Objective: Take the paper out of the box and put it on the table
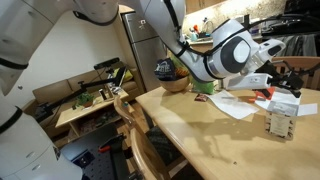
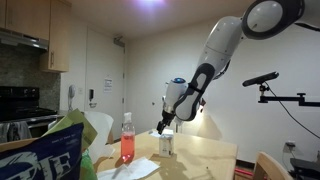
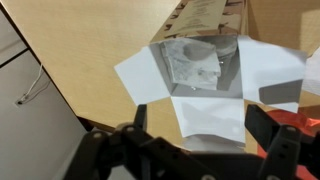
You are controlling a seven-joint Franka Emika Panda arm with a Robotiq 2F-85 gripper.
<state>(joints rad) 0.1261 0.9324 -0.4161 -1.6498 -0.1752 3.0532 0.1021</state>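
The box [image 3: 200, 75] stands open on the light-wood table [image 3: 90, 50], with its white flaps spread out. The white paper [image 3: 195, 62] lies crumpled inside it. In the wrist view my gripper [image 3: 203, 125] is open and empty, looking down at a slant into the box with one finger on either side of the near flap. In both exterior views the gripper [image 1: 275, 92] [image 2: 165, 125] hangs just above the box [image 1: 280, 122] [image 2: 166, 146].
A larger flat white sheet [image 1: 232, 104] lies on the table [image 1: 195, 130] next to the box. A pink spray bottle [image 2: 127, 140] stands nearby. A bowl [image 1: 176, 84] sits at the table's far side. A wooden chair [image 1: 140, 135] stands at its edge, and a cluttered low desk [image 1: 85, 100] is behind.
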